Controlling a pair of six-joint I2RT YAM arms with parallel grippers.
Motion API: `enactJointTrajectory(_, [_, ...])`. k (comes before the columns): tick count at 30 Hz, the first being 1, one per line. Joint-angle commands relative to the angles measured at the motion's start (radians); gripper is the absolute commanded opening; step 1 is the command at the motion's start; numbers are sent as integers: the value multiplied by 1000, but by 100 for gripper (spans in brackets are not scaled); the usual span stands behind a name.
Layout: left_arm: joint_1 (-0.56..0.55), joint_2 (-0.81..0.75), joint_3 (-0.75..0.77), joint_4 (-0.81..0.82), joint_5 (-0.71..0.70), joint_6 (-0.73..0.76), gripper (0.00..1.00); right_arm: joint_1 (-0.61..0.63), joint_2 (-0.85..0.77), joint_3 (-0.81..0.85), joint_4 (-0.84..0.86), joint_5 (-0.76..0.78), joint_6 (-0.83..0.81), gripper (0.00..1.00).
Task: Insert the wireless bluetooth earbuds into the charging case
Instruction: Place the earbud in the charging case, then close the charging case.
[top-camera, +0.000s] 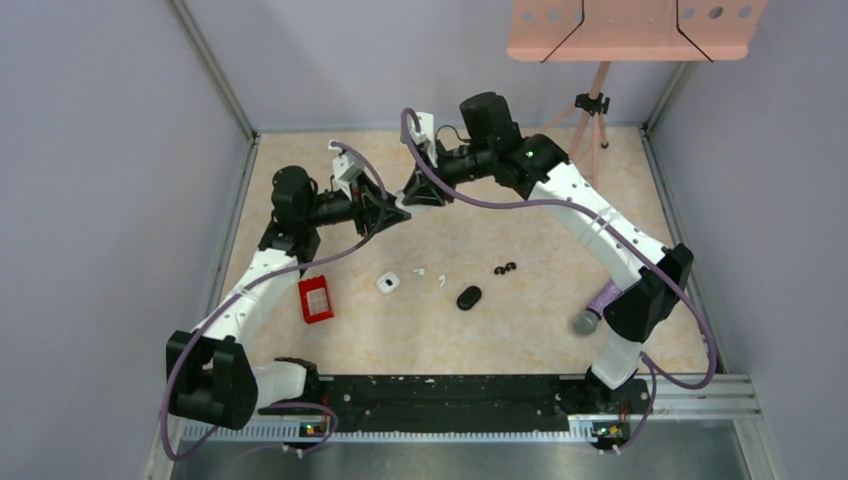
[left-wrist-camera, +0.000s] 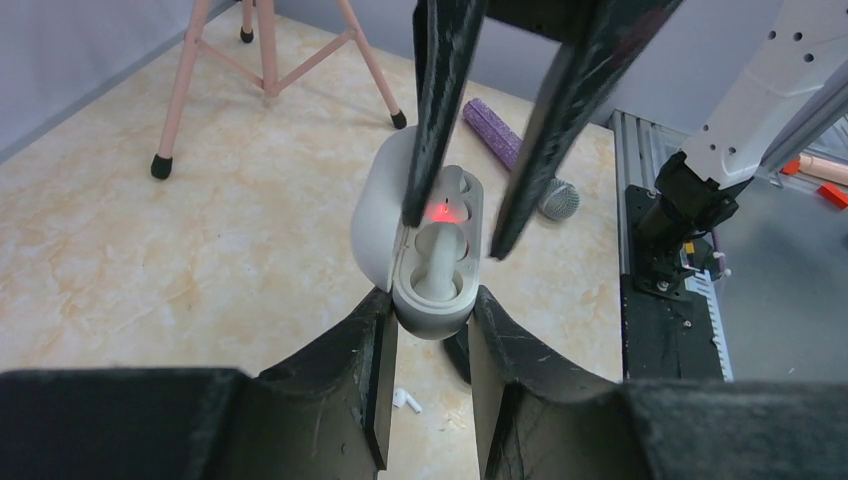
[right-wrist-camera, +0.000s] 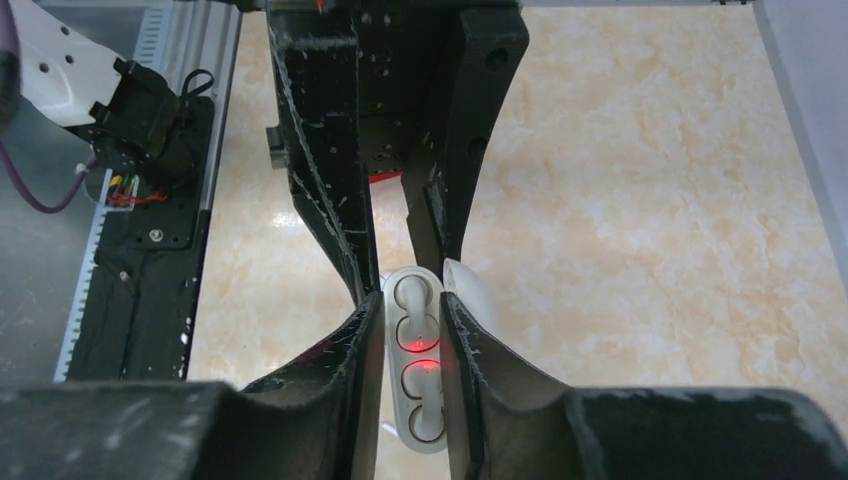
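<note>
Left gripper (left-wrist-camera: 429, 292) clenched on the open charging case (left-wrist-camera: 432, 318), held clear of the table (left-wrist-camera: 150, 290), both white earbuds (left-wrist-camera: 436, 262) apparently seated in their wells, right gripper (right-wrist-camera: 410, 308) astride the case, squeeze or none impossible to tell, looks like insertion done, calls next for closing the lid.

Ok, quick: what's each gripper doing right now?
Left gripper: closed on the open charging case.
Right gripper: fingers narrowly straddle the same case; clamped or not cannot be told.
</note>
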Motion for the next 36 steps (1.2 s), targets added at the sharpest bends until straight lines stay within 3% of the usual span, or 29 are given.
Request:
enactJointTrajectory(1, [-4, -28, 39, -39, 3, 63, 0, 8, -24, 113, 12, -33, 59, 31])
enactJointTrajectory(4, [-4, -26, 38, -72, 3, 94, 0, -6, -49, 146, 11, -58, 103, 49])
enactJointTrajectory(7, [-3, -27, 39, -87, 8, 110, 0, -21, -73, 109, 11, -37, 101, 72])
enactJointTrajectory(10, [-4, -35, 40, -87, 11, 122, 0, -37, -73, 47, 8, 2, 89, 86])
enactJointTrajectory(20, [-4, -47, 58, -95, -9, 147, 0, -51, 58, 100, -151, -69, 32, 84])
enactJointTrajectory(24, [-4, -17, 74, -90, -126, 51, 0, -51, 45, 105, -177, -76, -12, 83])
enactJointTrajectory(29, [-1, 64, 134, -168, -195, -47, 0, -51, -18, 79, -170, -15, -77, 81])
enactJointTrajectory(33, [2, 93, 132, -141, -214, -123, 0, -52, -80, 28, -157, 52, -114, 81])
enactJointTrajectory(36, [2, 110, 118, -140, -200, -128, 0, -54, -118, -45, -106, 190, -83, 81])
